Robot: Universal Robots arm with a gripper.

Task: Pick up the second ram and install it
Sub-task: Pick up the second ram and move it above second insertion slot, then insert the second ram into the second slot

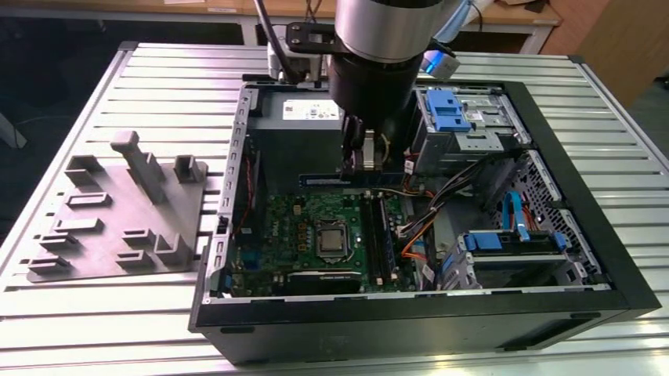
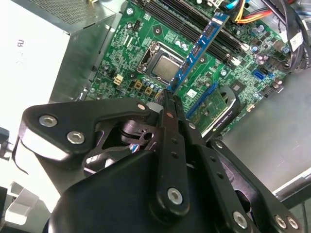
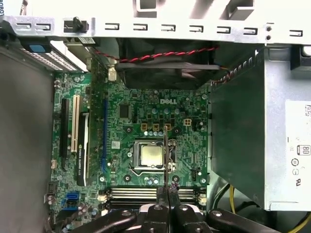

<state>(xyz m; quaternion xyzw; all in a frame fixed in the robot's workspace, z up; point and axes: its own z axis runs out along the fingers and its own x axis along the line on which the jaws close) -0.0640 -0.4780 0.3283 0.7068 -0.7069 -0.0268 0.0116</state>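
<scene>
The second ram (image 1: 324, 179) is a slim blue-green stick hanging level over the motherboard (image 1: 298, 227) inside the open computer case. My gripper (image 1: 361, 163) is shut on its upper edge, near the middle. In the second wrist view the ram (image 2: 200, 47) juts out from the gripper (image 2: 168, 99) above the board (image 2: 146, 43), clear of the long black slots (image 2: 233, 41). The first wrist view has the stick (image 3: 165, 150) edge-on, a thin line between the closed fingertips (image 3: 160, 209), over the processor (image 3: 150, 155) and near the slots (image 3: 136, 194).
The black case (image 1: 418, 313) lies on its side on a slatted metal table. A power supply (image 1: 303, 111) sits at the back, drive bays with blue latches (image 1: 444, 110) and cables (image 1: 460, 184) on the exterior view's right. A grey fixture block (image 1: 115, 211) stands on the exterior view's left.
</scene>
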